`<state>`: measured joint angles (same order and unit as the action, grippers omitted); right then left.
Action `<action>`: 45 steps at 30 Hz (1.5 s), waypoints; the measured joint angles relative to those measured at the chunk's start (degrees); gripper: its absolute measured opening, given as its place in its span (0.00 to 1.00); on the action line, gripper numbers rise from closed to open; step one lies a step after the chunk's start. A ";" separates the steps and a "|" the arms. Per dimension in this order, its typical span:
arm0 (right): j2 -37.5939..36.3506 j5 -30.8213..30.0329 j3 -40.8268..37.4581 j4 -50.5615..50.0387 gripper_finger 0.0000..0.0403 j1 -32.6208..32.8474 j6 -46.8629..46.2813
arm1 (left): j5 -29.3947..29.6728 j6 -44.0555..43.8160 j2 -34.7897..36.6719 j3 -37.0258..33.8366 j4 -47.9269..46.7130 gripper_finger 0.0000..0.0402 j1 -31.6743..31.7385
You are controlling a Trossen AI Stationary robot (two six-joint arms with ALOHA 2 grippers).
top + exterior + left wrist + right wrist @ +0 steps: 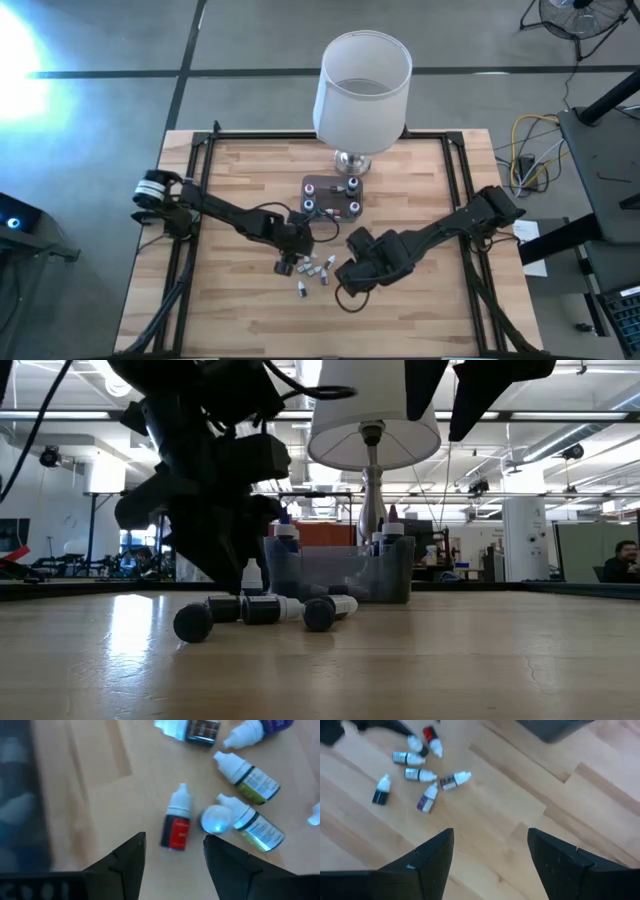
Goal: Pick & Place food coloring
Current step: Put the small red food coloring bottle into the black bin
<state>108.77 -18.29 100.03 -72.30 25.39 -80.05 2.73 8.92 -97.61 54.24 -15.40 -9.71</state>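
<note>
Several tiny food coloring bottles (314, 271) lie on their sides on the wooden table, also in the low view (262, 609). More stand upright in a small clear tub (332, 197). My left gripper (175, 862) hovers open over the loose pile, its fingers on either side of a red-bodied, white-tipped bottle (176, 824) without touching it. Beside that one lie two green-labelled bottles (252, 824) and a bottle standing on end (216, 818). My right gripper (490, 865) is open above bare wood, to the right of the pile (422, 775).
A big lamp with a white shade (362, 88) stands at the table's far edge, just behind the tub (340, 572). A black frame runs along the table's edges (200, 170). Bare wood lies toward the near edge (330, 330). A person sits far off in the room (625, 560).
</note>
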 joint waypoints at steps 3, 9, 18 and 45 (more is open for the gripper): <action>0.00 -1.25 0.00 -0.04 0.61 -0.03 -0.60 | -2.84 0.16 -1.62 0.80 -0.09 0.44 0.02; 0.02 -2.08 -0.08 -0.20 0.61 -0.01 -0.59 | -3.46 0.14 -4.49 2.29 -0.07 0.44 0.26; 0.04 -3.27 -0.33 -0.45 0.59 -0.01 -0.83 | -3.25 0.15 -5.10 2.62 0.30 0.27 1.46; -0.17 -10.61 -0.74 -1.30 0.52 0.89 -7.69 | 6.82 -4.26 16.53 2.44 8.35 0.12 10.89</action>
<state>108.60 -28.91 99.29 -73.60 26.28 -87.74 9.55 4.67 -81.08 56.69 -7.05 1.18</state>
